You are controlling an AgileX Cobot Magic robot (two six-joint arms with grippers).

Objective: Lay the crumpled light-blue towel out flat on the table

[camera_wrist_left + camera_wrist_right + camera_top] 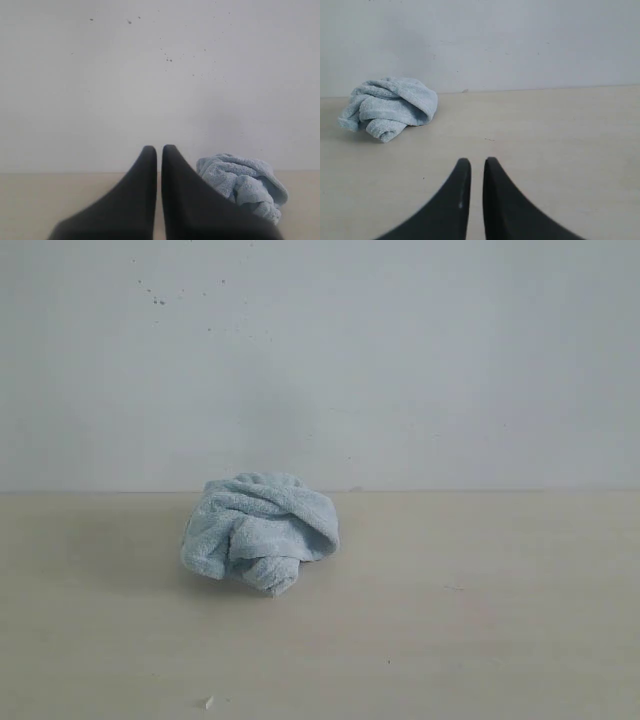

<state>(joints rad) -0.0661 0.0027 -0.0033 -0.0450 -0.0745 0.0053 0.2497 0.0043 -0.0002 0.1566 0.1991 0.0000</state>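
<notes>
We see the crumpled light-blue terry-cloth towel bunched left of centre on the pale beige wood-look table. Our black left gripper is clenched empty; our right gripper, nearly closed, grasps nothing.

Three low cameras, all facing the wall
Exterior sits near table height; the wrist cameras look from either side; every view shares the towel.

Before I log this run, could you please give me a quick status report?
Left gripper and right gripper shut, empty. Towel crumpled in a heap on table, untouched. No obstacle seen.
</notes>
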